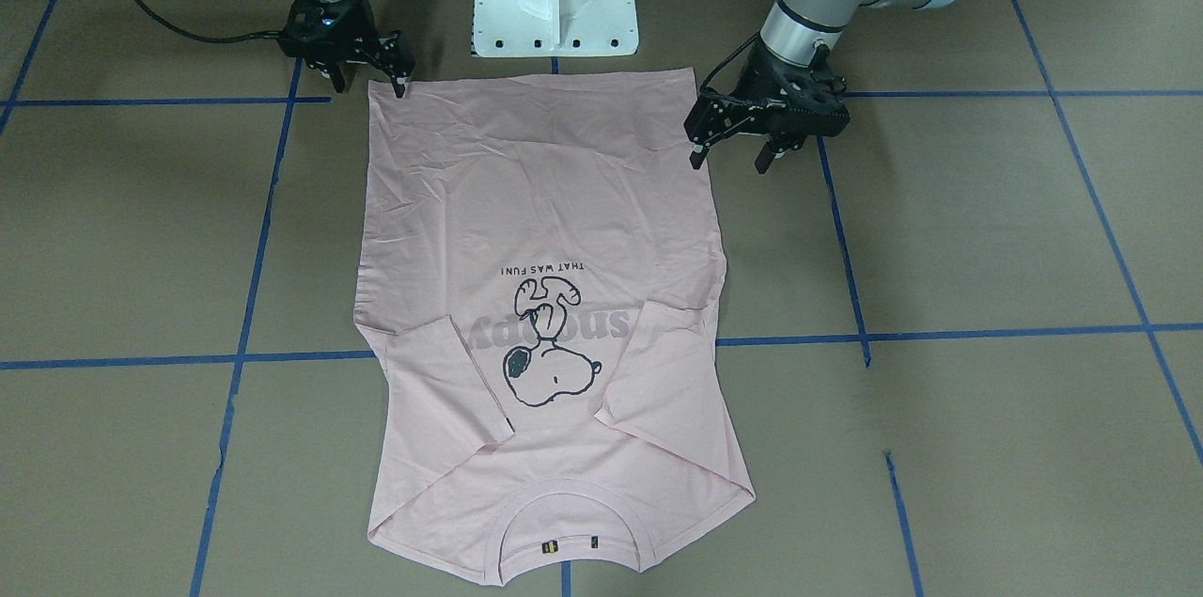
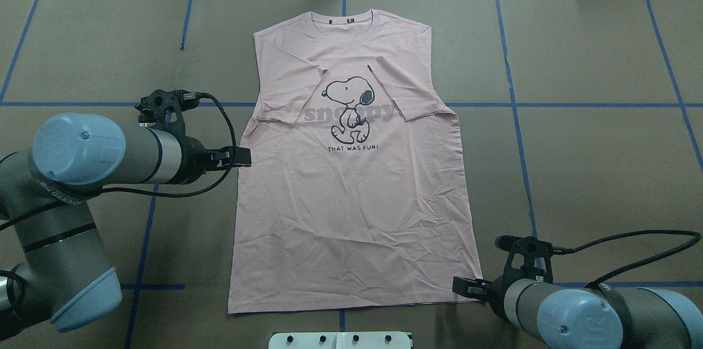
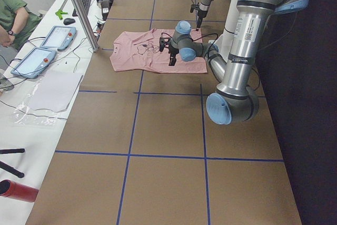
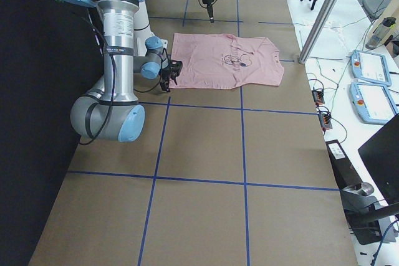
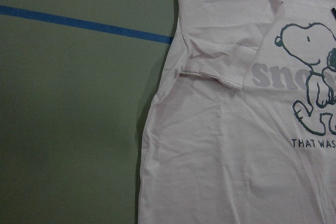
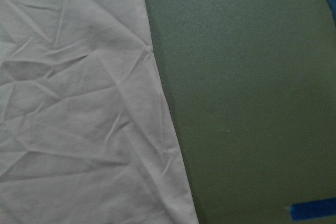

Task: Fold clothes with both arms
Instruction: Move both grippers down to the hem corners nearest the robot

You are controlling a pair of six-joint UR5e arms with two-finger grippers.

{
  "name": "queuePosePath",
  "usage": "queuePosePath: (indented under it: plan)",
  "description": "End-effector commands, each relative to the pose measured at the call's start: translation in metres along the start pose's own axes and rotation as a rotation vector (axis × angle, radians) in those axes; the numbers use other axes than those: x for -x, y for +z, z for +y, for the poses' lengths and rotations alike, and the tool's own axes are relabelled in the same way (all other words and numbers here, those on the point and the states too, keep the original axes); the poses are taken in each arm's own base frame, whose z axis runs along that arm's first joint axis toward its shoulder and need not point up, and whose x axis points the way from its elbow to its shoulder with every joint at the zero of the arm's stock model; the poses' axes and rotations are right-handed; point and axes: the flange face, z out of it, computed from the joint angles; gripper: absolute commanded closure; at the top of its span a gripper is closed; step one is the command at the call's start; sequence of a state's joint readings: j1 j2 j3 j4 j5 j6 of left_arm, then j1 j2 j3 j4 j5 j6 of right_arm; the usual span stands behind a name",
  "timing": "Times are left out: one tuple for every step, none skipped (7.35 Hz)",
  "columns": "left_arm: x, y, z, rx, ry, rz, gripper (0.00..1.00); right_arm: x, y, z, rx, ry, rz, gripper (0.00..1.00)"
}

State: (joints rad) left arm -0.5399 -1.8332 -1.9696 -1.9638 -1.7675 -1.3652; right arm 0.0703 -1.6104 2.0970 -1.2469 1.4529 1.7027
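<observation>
Pink T-shirt [image 2: 357,217] lies flat and print up in the middle of the table [image 2: 576,173], collar far from the robot. Both sleeves [image 2: 285,101] are folded in, so the body fold is probably next. Its left hand [image 1: 728,155] hangs open beside the left edge. The right hand [image 1: 368,85], fingers spread and empty, sits at the near hem corner, likely to grab it.

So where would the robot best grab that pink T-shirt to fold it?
Probably at the two hem corners nearest the robot, the left pincer and right pincer each coming from its own side. The T-shirt lies flat, print up, sleeves folded in, leaving those corners free to lift.
</observation>
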Motion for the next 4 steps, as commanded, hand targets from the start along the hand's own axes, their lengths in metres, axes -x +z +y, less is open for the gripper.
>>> queuePosePath:
  plan:
    - [-0.0001, -0.0001, 0.0000, -0.001, 0.000, 0.001, 0.00, 0.0019, -0.0004, 0.0022, 0.015, -0.001, -0.001, 0.11]
    - [-0.0001, -0.0001, 0.0000, -0.001, 0.000, 0.001, 0.00, 0.0040, -0.0011, 0.0036, 0.027, 0.000, -0.004, 0.25]
    - [-0.0001, -0.0001, 0.0000, -0.001, 0.000, 0.001, 0.00, 0.0036, -0.0004, 0.0038, 0.029, 0.000, -0.002, 0.54]
    - [-0.0009, -0.0004, -0.0002, -0.001, 0.002, 0.002, 0.00, 0.0032, -0.0011, 0.0037, 0.035, 0.001, -0.002, 0.90]
